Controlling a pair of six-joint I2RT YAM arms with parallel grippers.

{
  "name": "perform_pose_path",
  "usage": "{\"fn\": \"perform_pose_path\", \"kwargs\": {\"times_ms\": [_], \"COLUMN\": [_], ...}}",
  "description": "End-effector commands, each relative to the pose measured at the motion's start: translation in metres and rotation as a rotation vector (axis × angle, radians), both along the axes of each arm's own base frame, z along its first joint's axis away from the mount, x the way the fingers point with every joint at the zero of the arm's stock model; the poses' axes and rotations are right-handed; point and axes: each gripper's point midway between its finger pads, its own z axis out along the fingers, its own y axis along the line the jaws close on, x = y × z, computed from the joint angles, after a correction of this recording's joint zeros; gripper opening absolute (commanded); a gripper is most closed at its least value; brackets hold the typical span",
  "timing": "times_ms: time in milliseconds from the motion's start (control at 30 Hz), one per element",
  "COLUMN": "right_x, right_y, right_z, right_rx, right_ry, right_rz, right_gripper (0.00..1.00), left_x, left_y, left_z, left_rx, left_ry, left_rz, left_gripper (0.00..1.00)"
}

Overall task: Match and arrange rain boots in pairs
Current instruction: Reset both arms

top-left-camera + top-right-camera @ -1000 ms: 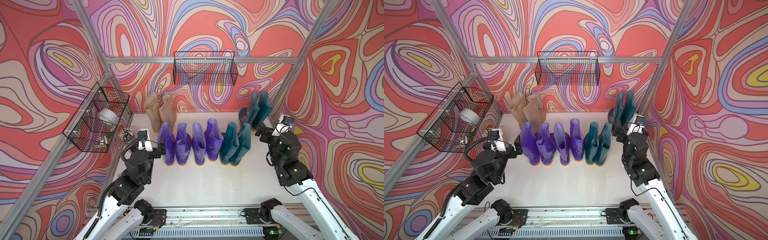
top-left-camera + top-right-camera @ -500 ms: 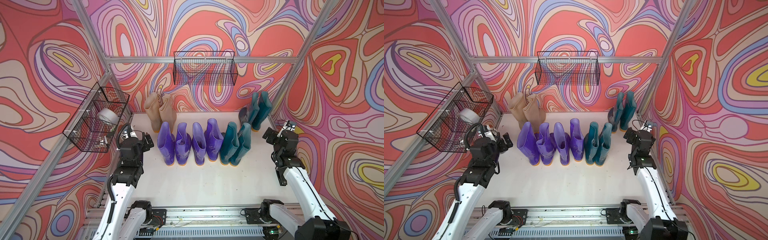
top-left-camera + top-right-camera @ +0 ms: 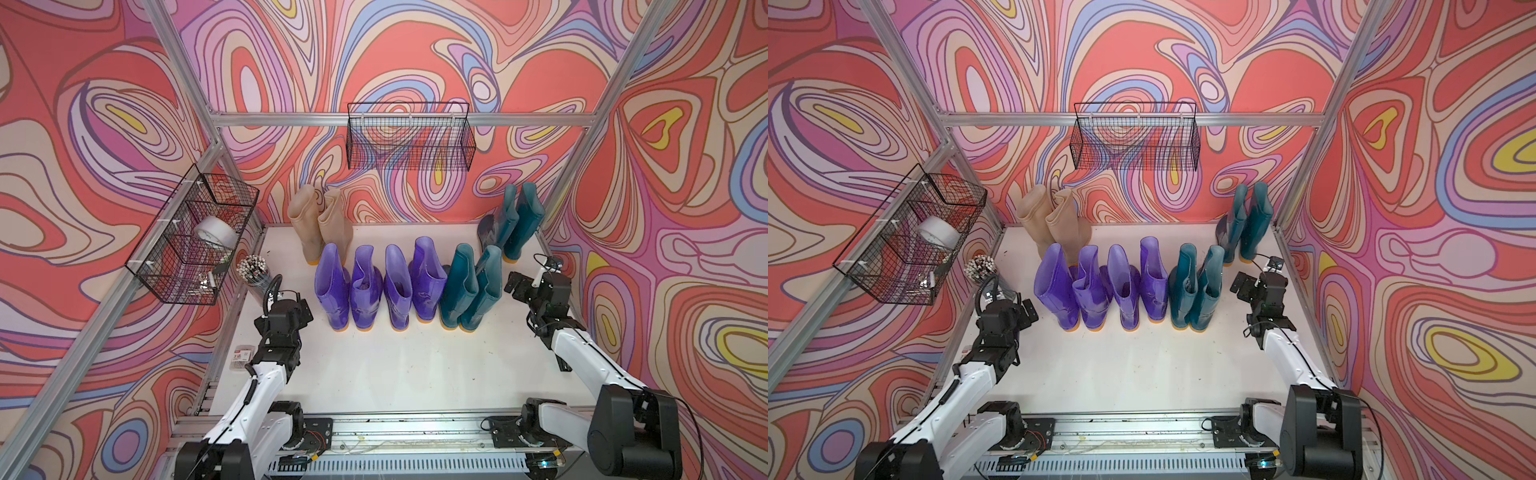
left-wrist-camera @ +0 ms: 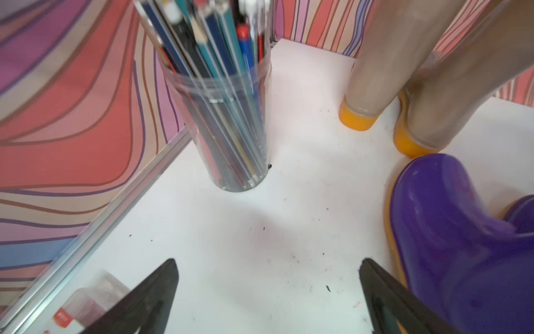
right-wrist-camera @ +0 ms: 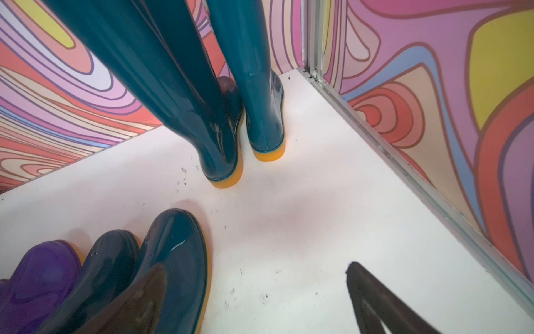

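Note:
The rain boots stand upright on the white table (image 3: pixel 395 374). A beige pair (image 3: pixel 320 224) is at the back left and a teal pair (image 3: pixel 517 220) at the back right. In front runs a row of several purple boots (image 3: pixel 380 291) and then a teal pair (image 3: pixel 469 291). My left gripper (image 3: pixel 288 303) (image 4: pixel 268 261) is open and empty, low beside the leftmost purple boot (image 4: pixel 450 237). My right gripper (image 3: pixel 534 278) (image 5: pixel 257 266) is open and empty, right of the front teal boot (image 5: pixel 176 260), facing the back teal pair (image 5: pixel 231 115).
A clear cup of pencils (image 3: pixel 253 274) (image 4: pixel 228 115) stands just ahead of the left gripper by the left wall. A small box of clips (image 3: pixel 239 357) lies at the left edge. Wire baskets hang on the back wall (image 3: pixel 409 141) and left wall (image 3: pixel 195 245).
Both arms have drawn back and sunk lower toward the front rail. The left gripper turned away from the purple boots toward the pencil cup. Both stayed open; no boot moved.

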Motion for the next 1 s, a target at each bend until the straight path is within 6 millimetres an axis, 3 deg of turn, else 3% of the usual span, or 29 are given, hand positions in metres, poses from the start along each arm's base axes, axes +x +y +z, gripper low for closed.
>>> {"fn": "perform_pose_path", "kwargs": {"times_ms": [0, 167, 400, 567, 633, 800, 933, 967], "right_x": [0.004, 0.004, 0.010, 0.017, 0.014, 0.014, 0.022, 0.012], "right_y": [0.011, 0.014, 0.005, -0.007, -0.009, -0.008, 0.014, 0.010], "right_z": [-0.006, -0.014, -0.026, -0.026, -0.029, -0.034, -0.039, -0.040], "right_rx": [0.044, 0.010, -0.025, -0.097, -0.107, -0.125, -0.176, -0.168], "right_ry": [-0.029, -0.046, -0.236, -0.291, -0.332, -0.298, -0.346, -0.340], "right_rz": [0.054, 0.089, 0.040, -0.009, -0.019, -0.041, 0.051, 0.017], "right_gripper": [0.98, 0.98, 0.98, 0.98, 0.98, 0.99, 0.98, 0.98], "left_x": [0.023, 0.052, 0.063, 0.086, 0.086, 0.086, 0.086, 0.087], "left_y": [-0.005, -0.018, -0.015, -0.025, -0.032, -0.029, -0.030, -0.029], "left_z": [0.037, 0.022, 0.009, -0.008, -0.016, -0.013, -0.013, -0.011], "left_rx": [0.004, 0.102, 0.136, 0.144, 0.121, 0.130, 0.129, 0.140], "left_ry": [-0.294, -0.200, -0.220, -0.151, -0.077, -0.105, -0.103, -0.125], "left_rz": [-0.037, -0.162, -0.158, -0.225, -0.258, -0.239, -0.243, -0.244], "left_gripper": [1.00, 1.00, 1.00, 1.00, 1.00, 1.00, 1.00, 1.00]}}
